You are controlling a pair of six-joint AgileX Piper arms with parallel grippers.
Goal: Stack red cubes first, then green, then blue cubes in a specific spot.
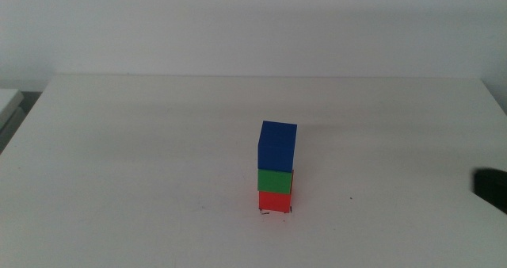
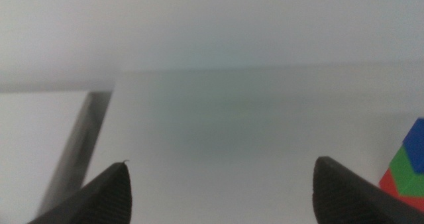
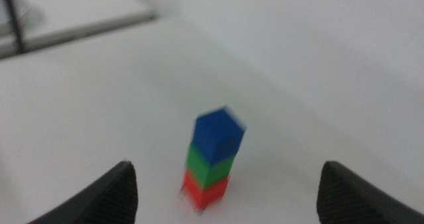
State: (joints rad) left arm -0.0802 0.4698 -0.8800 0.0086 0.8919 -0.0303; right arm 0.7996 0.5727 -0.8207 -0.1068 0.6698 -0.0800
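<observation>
Middle cam high, looking forward-down over whole table (image 1: 158,181). Both wrist cams well above tabletop. All three share cube stack (image 1: 276,169) (image 2: 405,168) (image 3: 212,159).
</observation>
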